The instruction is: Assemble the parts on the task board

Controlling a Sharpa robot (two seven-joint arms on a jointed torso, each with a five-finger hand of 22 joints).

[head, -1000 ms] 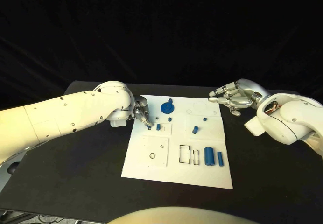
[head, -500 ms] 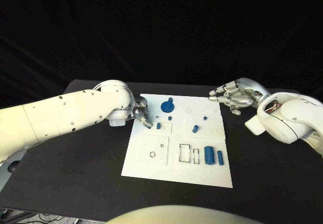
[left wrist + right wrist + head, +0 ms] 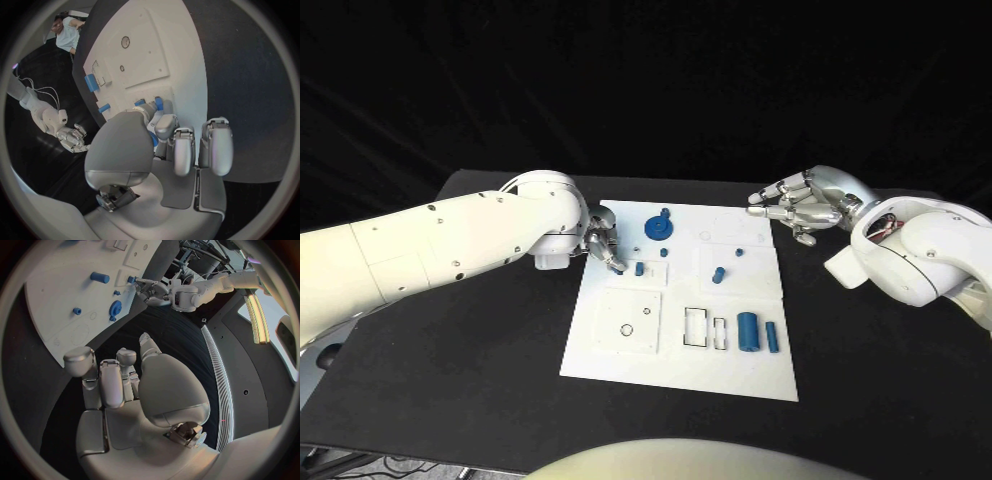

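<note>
The task board lies in the middle of the black table, carrying one blue gear, two blue cylinders side by side near its right edge, and about four small blue pegs; no writing can be read on it. The left hand rests at the board's left edge, fingertips pinching a small blue part down on the board. The right hand hovers off the far right corner, fingers apart and holding nothing, with bare table around the board.

Blue parts on white task board, black table.
</note>
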